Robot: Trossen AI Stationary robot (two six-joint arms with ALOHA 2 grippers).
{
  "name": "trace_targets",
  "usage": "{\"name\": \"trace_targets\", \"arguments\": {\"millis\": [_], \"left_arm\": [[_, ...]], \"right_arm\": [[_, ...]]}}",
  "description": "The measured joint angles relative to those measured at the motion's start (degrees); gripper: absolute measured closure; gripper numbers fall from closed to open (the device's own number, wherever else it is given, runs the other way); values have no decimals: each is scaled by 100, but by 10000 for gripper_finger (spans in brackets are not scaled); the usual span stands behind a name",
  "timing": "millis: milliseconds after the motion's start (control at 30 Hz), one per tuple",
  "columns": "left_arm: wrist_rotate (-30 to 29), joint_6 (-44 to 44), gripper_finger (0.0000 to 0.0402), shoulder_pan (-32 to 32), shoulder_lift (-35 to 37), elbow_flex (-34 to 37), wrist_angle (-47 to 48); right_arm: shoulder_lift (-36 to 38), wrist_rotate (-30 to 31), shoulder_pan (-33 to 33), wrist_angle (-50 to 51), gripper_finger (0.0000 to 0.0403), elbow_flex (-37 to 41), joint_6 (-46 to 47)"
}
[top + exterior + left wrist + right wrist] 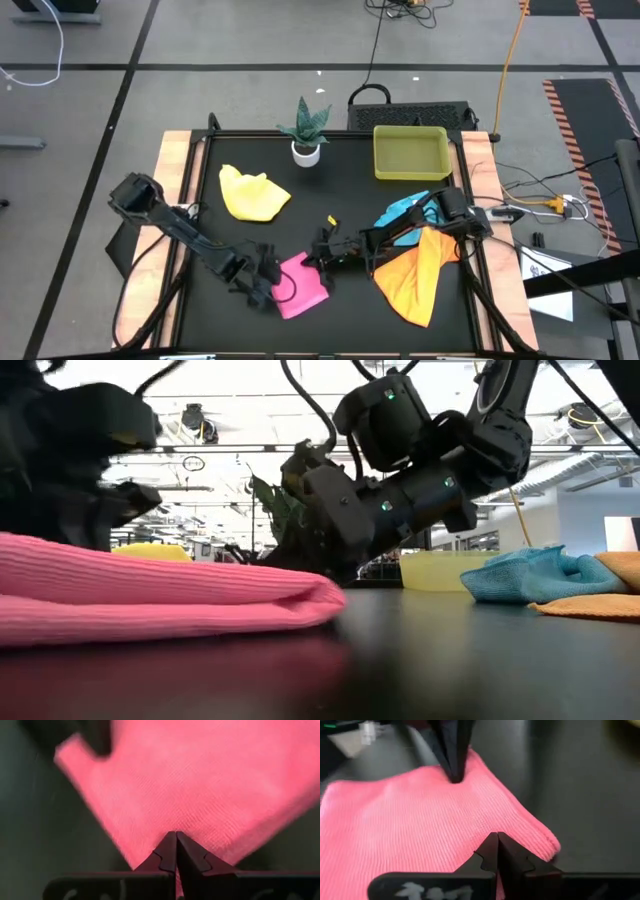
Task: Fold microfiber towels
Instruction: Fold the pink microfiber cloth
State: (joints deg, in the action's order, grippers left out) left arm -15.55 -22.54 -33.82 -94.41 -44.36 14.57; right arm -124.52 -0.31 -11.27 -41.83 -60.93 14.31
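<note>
Soft pink microfiber towel (210, 785) with fine ribbed weave, spread on dark table surface (35, 835). Left gripper (175, 836) tips pressed together, resting on towel's edge. Blurred dark shape (95, 737) over towel's far corner.

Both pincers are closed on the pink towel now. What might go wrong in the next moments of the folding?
1. The left pincer and right pincer each pinch only an edge of the pink towel, so a corner may slip out and the fold may open.
2. Both pincers work close together, so the arms may bump.
3. The right arm reaches over the orange towel and blue towel and may drag them.
</note>
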Motion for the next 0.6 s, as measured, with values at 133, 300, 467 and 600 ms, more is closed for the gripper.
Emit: {"name": "trace_targets", "arguments": {"millis": [133, 300, 467, 600], "left_arm": [[-395, -167, 396, 33, -162, -22, 79], [-1103, -378, 392, 32, -202, 1, 73], [-1427, -374, 395, 32, -208, 0, -355], [-1429, -509, 389, 30, -134, -11, -335]], "right_arm": [[311, 759, -7, 734, 403, 112, -95], [1086, 1564, 1, 1848, 403, 529, -300], [2024, 1642, -34, 1540, 403, 1127, -297], [2173, 798, -205, 746, 403, 1351, -185]]}}
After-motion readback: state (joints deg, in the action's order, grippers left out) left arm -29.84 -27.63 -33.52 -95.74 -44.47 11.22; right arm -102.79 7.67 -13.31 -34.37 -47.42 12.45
